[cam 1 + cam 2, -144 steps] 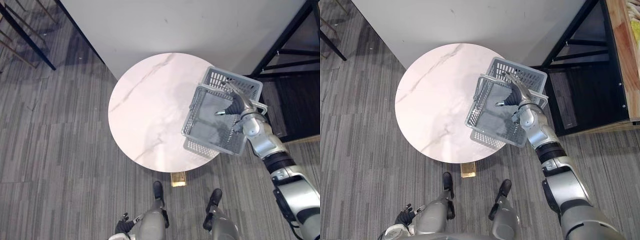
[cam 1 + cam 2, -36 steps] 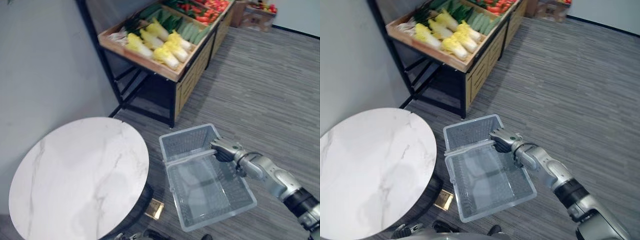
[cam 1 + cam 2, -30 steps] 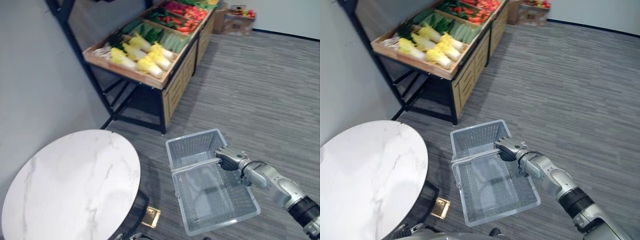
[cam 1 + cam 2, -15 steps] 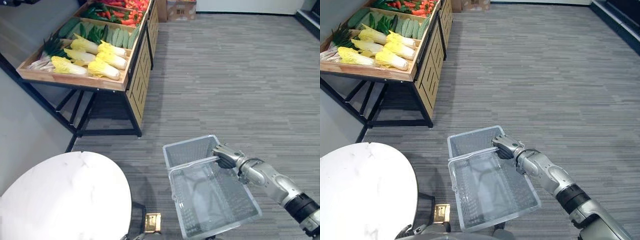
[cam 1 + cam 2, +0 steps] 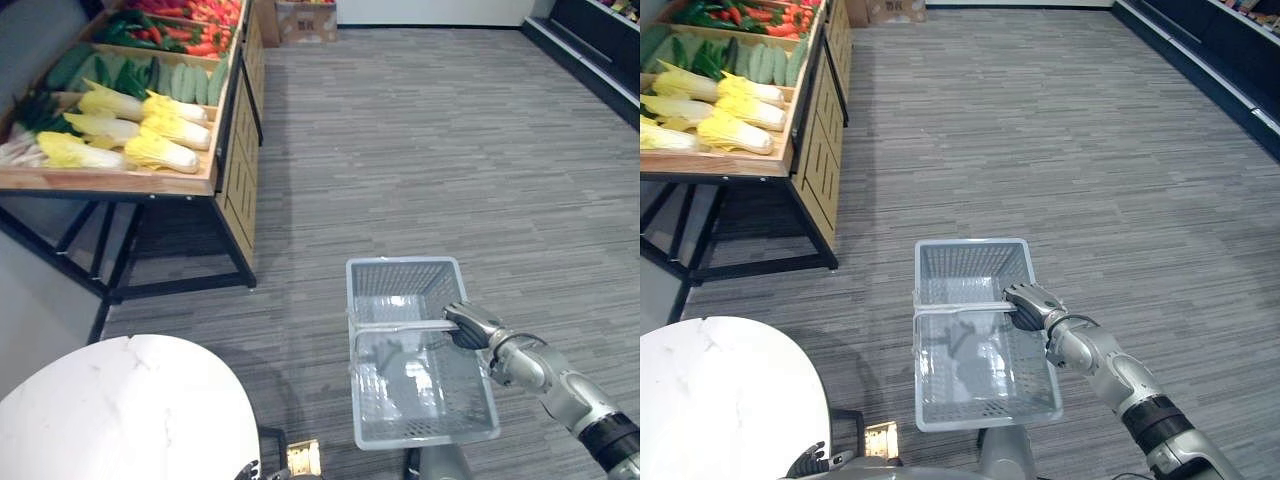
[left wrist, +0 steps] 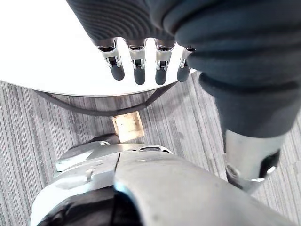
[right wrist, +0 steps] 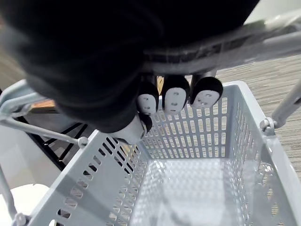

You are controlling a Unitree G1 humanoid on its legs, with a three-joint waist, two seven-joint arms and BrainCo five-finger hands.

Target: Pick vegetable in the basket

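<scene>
A basket is being gripped by its handle in the curled right hand at five o'clock, above carpet. The vegetables are being displayed on a wooden stand at ten o'clock, well apart. A round table is being shown at seven o'clock. In the left wrist view the left hand is being seen straight-fingered over it.
</scene>
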